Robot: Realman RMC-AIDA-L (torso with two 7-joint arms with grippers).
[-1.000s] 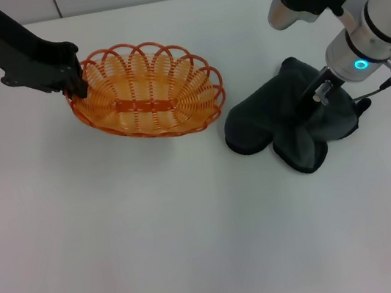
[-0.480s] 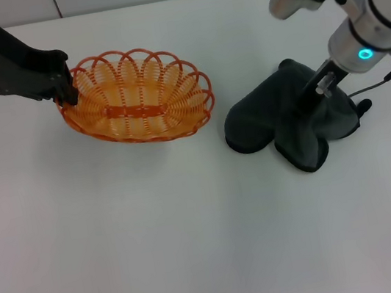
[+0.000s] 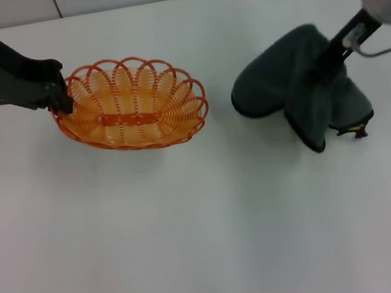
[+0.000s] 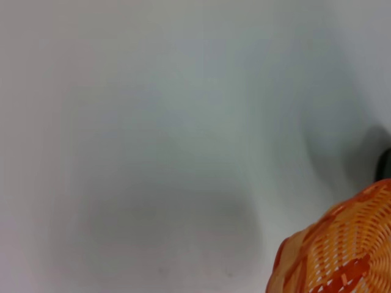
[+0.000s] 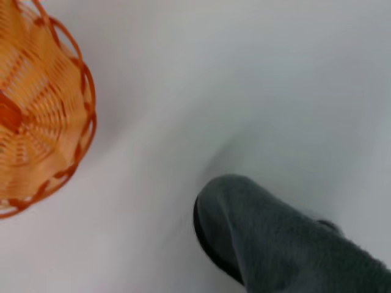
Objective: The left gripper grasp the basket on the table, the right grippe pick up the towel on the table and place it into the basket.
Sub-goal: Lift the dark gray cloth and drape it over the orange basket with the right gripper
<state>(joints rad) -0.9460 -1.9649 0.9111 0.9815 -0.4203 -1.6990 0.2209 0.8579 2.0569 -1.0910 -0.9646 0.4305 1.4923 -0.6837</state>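
The white tabletop (image 3: 197, 250) is taking up nearly the whole scene, w/ the two task items sitting on its far half.

The towel (image 3: 299, 93) is the bulkier item, off to the right. It's bunching up into a dark grey mound, peaked where the right end effector (image 3: 332, 59) is gripping it, clenched on a fold near the top. Folds are drooping down from that pinch. Whether the lower edge is touching the tabletop or hanging just clear, can't tell from here. The right wrist view is showing one rounded towel corner (image 5: 244, 226) w/ the basket rim (image 5: 73, 79) well apart across bare white.

The basket (image 3: 129, 105) is sitting to the left of the towel, orange wire, open side up, nothing in it. The left end effector (image 3: 62, 93) is clamping its near-left rim, fingers closed over the scalloped loops, so it's steadying the basket.

Step in hand, as I'm reading it: basket grasp is done, towel is gripped and lifting; carry-over not yet done.

Next move is calling for the right arm to raise the towel enough that the dangling folds clear the basket rim, travel left until it's over the middle, then lower and let go. The towel being bigger than the basket, it'll prob. need dropping dead centre or it'll be spilling over an edge.
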